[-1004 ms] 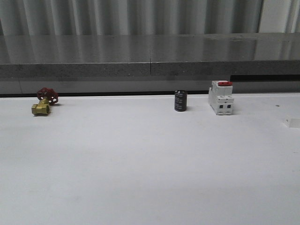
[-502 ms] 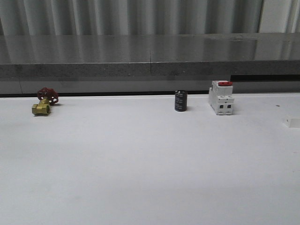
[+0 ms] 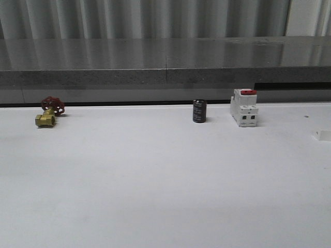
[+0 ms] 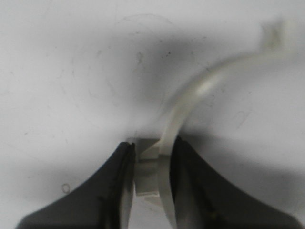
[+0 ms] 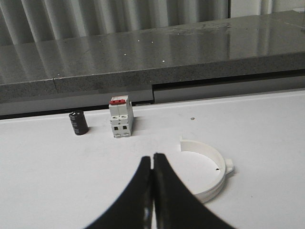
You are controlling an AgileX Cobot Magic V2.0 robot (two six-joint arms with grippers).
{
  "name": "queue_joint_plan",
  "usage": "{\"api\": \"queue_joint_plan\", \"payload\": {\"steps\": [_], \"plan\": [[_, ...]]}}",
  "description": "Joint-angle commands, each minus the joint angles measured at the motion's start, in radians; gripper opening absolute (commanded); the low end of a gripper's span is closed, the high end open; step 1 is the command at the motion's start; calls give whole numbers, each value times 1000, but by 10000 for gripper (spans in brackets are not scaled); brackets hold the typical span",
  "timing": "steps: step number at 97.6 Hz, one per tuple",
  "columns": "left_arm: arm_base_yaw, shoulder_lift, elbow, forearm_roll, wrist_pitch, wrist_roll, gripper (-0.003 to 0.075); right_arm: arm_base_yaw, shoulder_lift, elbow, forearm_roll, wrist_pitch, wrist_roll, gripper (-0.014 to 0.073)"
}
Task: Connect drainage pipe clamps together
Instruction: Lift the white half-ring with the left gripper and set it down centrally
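In the left wrist view, one white half-ring drainage pipe clamp (image 4: 190,98) curves away over the white table, and its flat end tab (image 4: 275,36) is blurred. My left gripper (image 4: 152,151) is closing on this clamp, with the band and its side lug (image 4: 147,167) between the two black fingers. In the right wrist view, a second white clamp half (image 5: 209,169) lies flat on the table with its lug pointing outward. My right gripper (image 5: 152,157) is shut and empty, well above the table and apart from that clamp.
Along the table's back edge stand a brass valve with a red handle (image 3: 47,113), a black cylinder (image 3: 199,111) and a white switch with a red top (image 3: 244,107). A grey ledge (image 3: 165,75) runs behind them. A small pale piece (image 3: 323,135) lies at the right edge.
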Motion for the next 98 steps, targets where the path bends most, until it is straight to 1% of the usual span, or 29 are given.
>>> {"api": "queue_joint_plan", "payload": {"steps": [1, 4, 22, 30, 41, 49, 50, 51, 55, 73, 88, 98], "plan": [[3, -52, -27, -1, -4, -2, 6, 5, -20, -20, -13, -81, 0, -67], [3, -52, -29, -1, 2, -2, -20, 5, -20, -20, -13, -81, 0, -67], [-10, -63, -57, -86, 82, -2, -20, 5, -20, -20, -13, -81, 0, -67], [-26, -83, -66, -97, 119, -2, -20, 5, -20, -20, -13, -81, 0, -67], [-73, -130, -66, -102, 142, -2, -21, 5, -20, -20, -13, -81, 0, -67], [-120, -170, -66, -106, 161, -28, -21, 5, -20, -20, -13, -81, 0, -67], [-176, -204, -66, -109, 185, -85, -20, 5, -20, -20, -13, -81, 0, -67], [-189, -208, -66, -109, 191, -93, -21, 5, -20, -20, -13, -81, 0, -67], [-208, -219, -66, -109, 197, -105, -21, 5, -20, -20, -13, -81, 0, -67], [-399, -237, -66, -109, 202, -210, -20, 5, -20, -20, -13, -81, 0, -67], [-554, -214, -66, -103, 145, -303, -20, 5, -20, -20, -13, -81, 0, -67], [-626, -190, -66, -101, 98, -347, -20, 5, -20, -20, -13, -81, 0, -67]]}}
